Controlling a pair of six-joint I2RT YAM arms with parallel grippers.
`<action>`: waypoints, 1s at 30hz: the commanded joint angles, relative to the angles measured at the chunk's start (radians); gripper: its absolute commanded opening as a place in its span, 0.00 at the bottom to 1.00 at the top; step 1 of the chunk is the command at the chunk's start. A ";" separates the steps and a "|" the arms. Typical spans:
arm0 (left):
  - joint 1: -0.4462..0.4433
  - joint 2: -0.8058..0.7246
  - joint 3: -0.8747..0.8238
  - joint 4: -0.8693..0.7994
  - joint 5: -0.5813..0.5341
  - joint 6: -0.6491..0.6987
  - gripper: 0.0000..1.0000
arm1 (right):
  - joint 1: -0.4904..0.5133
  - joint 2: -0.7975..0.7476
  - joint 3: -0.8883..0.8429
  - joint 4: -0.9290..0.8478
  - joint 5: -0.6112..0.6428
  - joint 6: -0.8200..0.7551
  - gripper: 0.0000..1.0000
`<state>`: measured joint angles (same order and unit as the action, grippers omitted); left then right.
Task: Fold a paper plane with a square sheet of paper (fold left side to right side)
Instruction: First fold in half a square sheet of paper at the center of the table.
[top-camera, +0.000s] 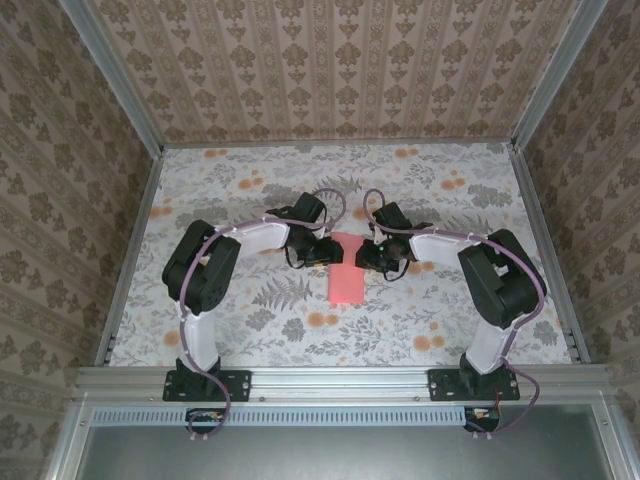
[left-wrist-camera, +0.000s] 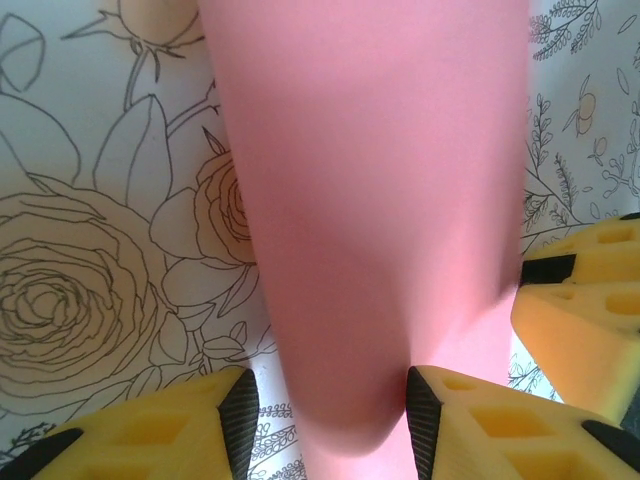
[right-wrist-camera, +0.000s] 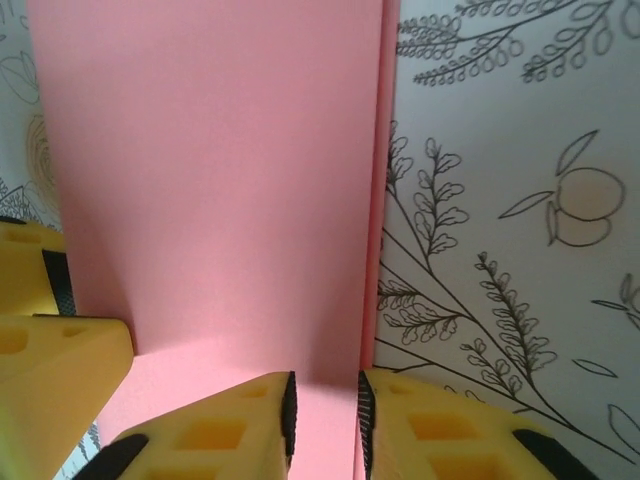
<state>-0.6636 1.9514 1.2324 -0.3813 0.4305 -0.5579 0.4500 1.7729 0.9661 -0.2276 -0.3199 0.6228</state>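
Pink sheet of paper (top-camera: 343, 283) lies mid-tabletop (top-camera: 250, 330), doubled into a narrow strip pointing away from the bases. Both arms meet at its far end, prob. to set the crease. Left gripper (left-wrist-camera: 332, 415): fingers (left-wrist-camera: 180, 430) half apart, straddling a raised hump of paper w/ a gap on one side. Right gripper (right-wrist-camera: 325, 410): fingers (right-wrist-camera: 220, 435) a narrow slit over the stacked edges, not clamped.

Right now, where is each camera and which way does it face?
Top external: above and behind, facing down at the table; both arms show.
Left wrist: on the left arm, facing down at the pink paper; left gripper shows.
Right wrist: on the right arm, facing down at the paper's stacked edges; right gripper shows.
Shared: all see the paper.
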 joint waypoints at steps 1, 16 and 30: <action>-0.027 0.058 0.007 -0.041 -0.011 -0.005 0.46 | 0.003 -0.067 -0.001 -0.032 0.050 -0.015 0.31; -0.042 0.088 0.047 -0.101 -0.035 0.001 0.47 | -0.050 -0.272 -0.125 0.008 0.213 0.024 0.65; -0.051 0.122 0.081 -0.137 -0.044 -0.005 0.49 | -0.076 -0.332 -0.150 -0.007 0.238 0.021 0.70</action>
<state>-0.6815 1.9991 1.3239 -0.4923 0.3908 -0.5575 0.3798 1.4666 0.8272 -0.2321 -0.1040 0.6353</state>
